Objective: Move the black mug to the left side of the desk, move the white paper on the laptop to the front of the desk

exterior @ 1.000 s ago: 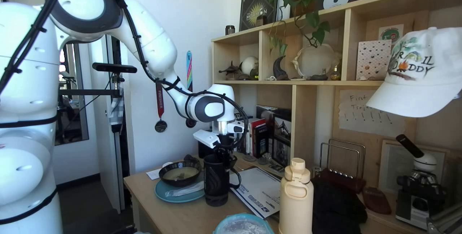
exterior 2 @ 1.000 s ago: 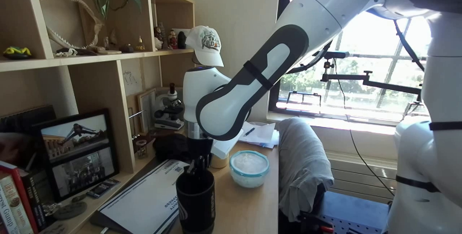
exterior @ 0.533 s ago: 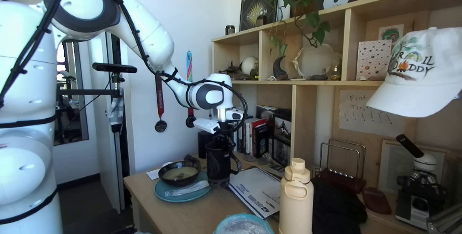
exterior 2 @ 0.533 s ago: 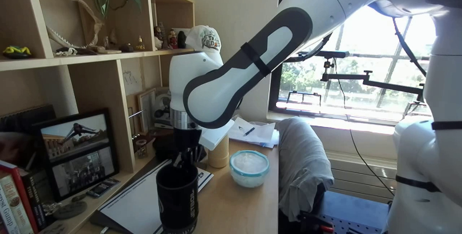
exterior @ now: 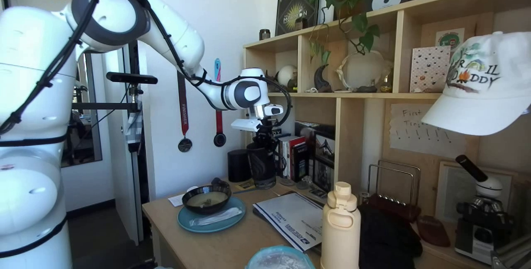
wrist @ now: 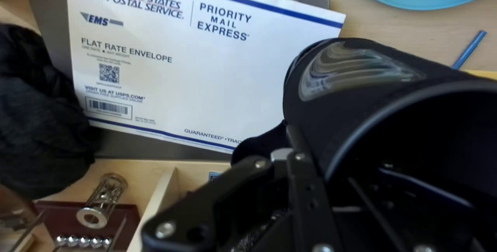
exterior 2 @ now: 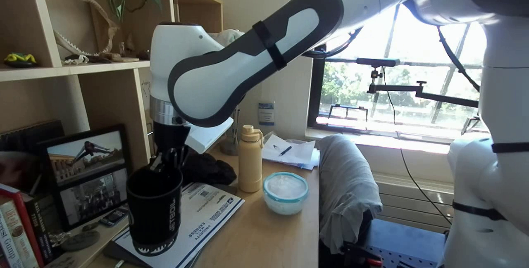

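Observation:
The black mug (exterior: 262, 165) hangs slightly tilted from my gripper (exterior: 265, 141), near the desk's back corner by the books. It appears lifted off the desk (exterior: 199, 256). In an exterior view the mug (exterior 2: 155, 210) stands in front of the paper's near end. In the wrist view my gripper (wrist: 320, 157) is shut on the mug's rim wall, one finger outside beside the handle, one inside the mug (wrist: 349, 73). The white paper (wrist: 194, 81), a printed mailing envelope, lies on the dark laptop (wrist: 136, 145), whose edges show around it. The paper is in both exterior views (exterior: 290, 219) (exterior 2: 210, 214).
A blue plate (exterior: 226, 221) with a dark bowl (exterior: 207, 202) stands at the desk's near edge. A cream bottle (exterior: 342, 227), a teal-lidded tub (exterior 2: 285, 193) and black cloth (wrist: 35, 108) lie beyond the paper. A black cylinder (exterior: 238, 165), books (exterior: 292, 153) and a photo frame (exterior 2: 95, 177) flank the mug.
My gripper has carried the mug up and toward the back corner by the books, away from the plate. More of the paper and the bottle now shows. The paper has not moved.

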Controlling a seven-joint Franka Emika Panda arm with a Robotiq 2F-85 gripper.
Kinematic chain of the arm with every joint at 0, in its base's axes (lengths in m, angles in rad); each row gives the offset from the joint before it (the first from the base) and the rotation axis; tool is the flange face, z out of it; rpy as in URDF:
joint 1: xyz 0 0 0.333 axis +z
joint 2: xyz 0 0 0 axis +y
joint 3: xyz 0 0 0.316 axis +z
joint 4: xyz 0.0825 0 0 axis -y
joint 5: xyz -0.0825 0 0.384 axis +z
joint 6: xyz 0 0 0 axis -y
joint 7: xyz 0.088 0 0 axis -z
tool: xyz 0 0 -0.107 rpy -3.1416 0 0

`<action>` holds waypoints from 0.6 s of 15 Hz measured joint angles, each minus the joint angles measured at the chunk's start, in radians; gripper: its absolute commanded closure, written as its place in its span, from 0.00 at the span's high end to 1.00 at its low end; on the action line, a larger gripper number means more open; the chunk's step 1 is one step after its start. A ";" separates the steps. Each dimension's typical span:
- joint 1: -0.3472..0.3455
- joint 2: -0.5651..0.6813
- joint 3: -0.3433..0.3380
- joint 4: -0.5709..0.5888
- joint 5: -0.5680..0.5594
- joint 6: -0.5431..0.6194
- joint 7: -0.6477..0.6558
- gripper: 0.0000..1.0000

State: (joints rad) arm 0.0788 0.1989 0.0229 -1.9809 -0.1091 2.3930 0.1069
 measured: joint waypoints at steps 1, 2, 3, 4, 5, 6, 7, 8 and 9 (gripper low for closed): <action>0.005 0.033 0.000 0.036 -0.012 0.000 0.000 0.01; 0.011 0.069 0.001 0.072 -0.022 0.000 0.000 0.01; 0.017 0.107 0.003 0.109 -0.026 0.000 -0.002 0.01; 0.023 0.146 0.007 0.147 -0.026 0.000 -0.004 0.01; 0.028 0.187 0.013 0.186 -0.026 -0.001 -0.004 0.01; 0.035 0.226 0.018 0.224 -0.026 -0.003 -0.004 0.01; 0.044 0.266 0.021 0.263 -0.026 -0.010 -0.004 0.01; 0.053 0.302 0.021 0.300 -0.026 -0.020 -0.004 0.01; 0.062 0.338 0.021 0.337 -0.026 -0.034 -0.004 0.01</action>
State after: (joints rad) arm 0.1409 0.5368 0.0441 -1.6438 -0.1349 2.3588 0.1028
